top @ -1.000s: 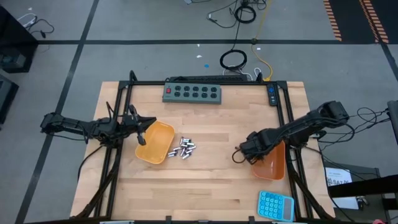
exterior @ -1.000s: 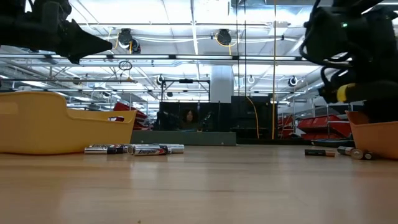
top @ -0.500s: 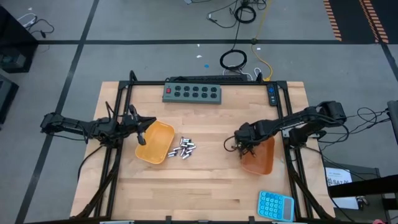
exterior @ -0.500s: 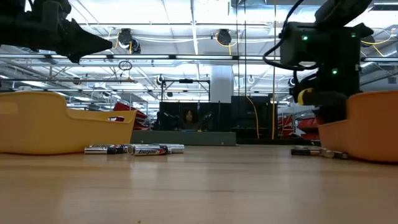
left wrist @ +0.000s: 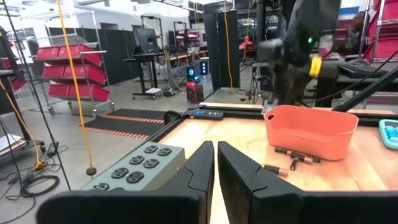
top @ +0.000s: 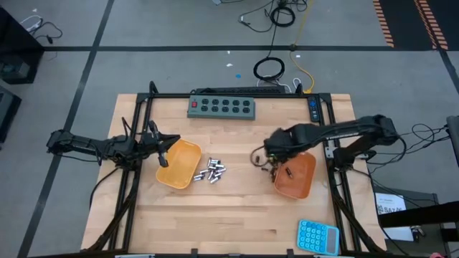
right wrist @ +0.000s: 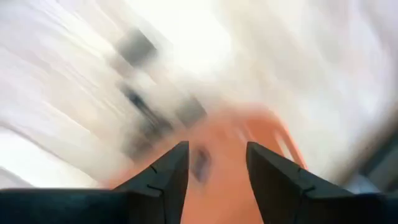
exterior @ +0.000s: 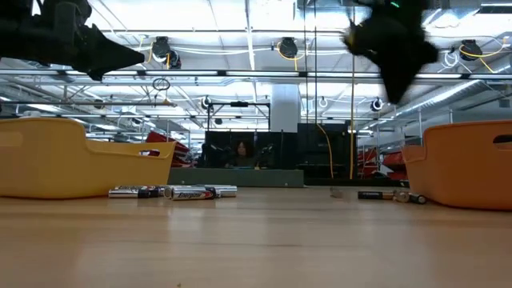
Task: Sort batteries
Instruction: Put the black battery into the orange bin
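- A wooden table (top: 237, 208) seen from above, with a dark robot arm at each side and a grey power strip (top: 221, 107) at 12 o'clock.
- The silver batteries (top: 214, 170) lie in a loose cluster near the table's middle, just beside a yellow tray (top: 179, 164); most long axes appear to run roughly from 9 to 3 o'clock.
- A few small dark batteries (top: 265, 166) lie just at 9 o'clock of the orange tray (top: 295, 175).
- The right gripper (top: 267, 149) hangs above the table, near the orange tray's 10 o'clock corner. Its fingers stand apart with nothing between them.
- From that gripper the dark batteries lie close by at about 6 o'clock; the silver cluster lies well apart at 9 o'clock.
- The left gripper (top: 162, 145) waits at the yellow tray's 10 o'clock edge, fingers pressed together and holding nothing.
- The left arm is nearer the silver cluster; the right arm is nearer the dark batteries.
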You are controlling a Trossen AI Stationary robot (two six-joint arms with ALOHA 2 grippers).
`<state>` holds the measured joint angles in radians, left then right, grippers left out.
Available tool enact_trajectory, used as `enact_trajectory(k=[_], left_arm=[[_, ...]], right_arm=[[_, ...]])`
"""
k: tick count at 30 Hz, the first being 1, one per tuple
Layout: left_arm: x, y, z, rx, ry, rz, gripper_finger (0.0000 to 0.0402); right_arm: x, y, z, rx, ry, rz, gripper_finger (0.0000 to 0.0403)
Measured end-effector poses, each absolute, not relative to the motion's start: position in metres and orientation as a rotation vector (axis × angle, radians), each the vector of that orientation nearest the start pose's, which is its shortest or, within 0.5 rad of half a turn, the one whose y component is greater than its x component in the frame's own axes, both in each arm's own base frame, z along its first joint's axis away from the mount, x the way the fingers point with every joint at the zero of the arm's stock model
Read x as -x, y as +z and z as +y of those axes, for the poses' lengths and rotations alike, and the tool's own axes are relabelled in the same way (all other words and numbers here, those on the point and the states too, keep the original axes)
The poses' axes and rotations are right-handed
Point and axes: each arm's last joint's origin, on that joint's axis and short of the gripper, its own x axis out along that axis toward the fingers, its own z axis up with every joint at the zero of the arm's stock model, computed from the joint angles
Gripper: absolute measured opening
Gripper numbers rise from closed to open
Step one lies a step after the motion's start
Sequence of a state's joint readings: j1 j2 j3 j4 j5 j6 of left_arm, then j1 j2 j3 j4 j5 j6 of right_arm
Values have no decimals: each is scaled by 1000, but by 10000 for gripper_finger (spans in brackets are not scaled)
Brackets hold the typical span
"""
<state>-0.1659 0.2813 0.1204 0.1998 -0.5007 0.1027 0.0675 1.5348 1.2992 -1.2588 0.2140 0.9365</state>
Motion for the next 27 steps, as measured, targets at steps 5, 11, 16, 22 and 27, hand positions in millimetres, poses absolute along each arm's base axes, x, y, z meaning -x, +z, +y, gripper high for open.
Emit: enact_trajectory(k=[5,11,16,22,27], left_arm=[[-112,200,-5,-69,336,-18,33],[-112,194,-5,-47,329,33,33],[-112,195,-5,-39,326,24,33],[-112,195,-5,-36,308,20,33],[-112,195,-6,-38,302,25,33]], right_arm=[[-345,234,-1,-426,-692,1235,151],[-395,193,-12,-412,-712,1263,151],[-419,165,-6,-293,-665,1318,151],[-430,135,-20,-279,-642,1382,151],[-429,138,-21,-277,-640,1368,151]])
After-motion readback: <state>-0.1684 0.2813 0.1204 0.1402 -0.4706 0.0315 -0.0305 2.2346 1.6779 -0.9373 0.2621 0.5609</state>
